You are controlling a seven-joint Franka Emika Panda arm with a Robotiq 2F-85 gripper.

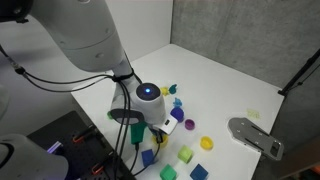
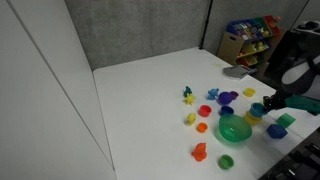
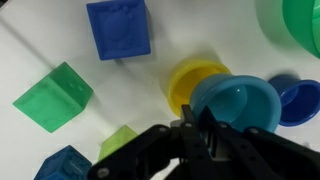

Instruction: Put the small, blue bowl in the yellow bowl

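Note:
In the wrist view my gripper [image 3: 205, 125] is shut on the near rim of the small blue bowl [image 3: 240, 105], which looks bright blue here. The bowl hangs partly over the yellow bowl [image 3: 190, 80] and covers its right side. The yellow bowl stands on the white table. In both exterior views the gripper [image 1: 150, 128] [image 2: 272, 103] is low among the toys, and in the first the arm hides the held bowl.
A darker blue bowl [image 3: 298, 100] sits just right of the held one, below the big green bowl [image 3: 295, 25] [image 2: 235, 128]. A blue cube [image 3: 118, 28], a green cube [image 3: 52, 97], a light green cube [image 3: 118, 142] and another blue cube [image 3: 65, 165] lie to the left. A grey plate [image 1: 255, 135] lies apart.

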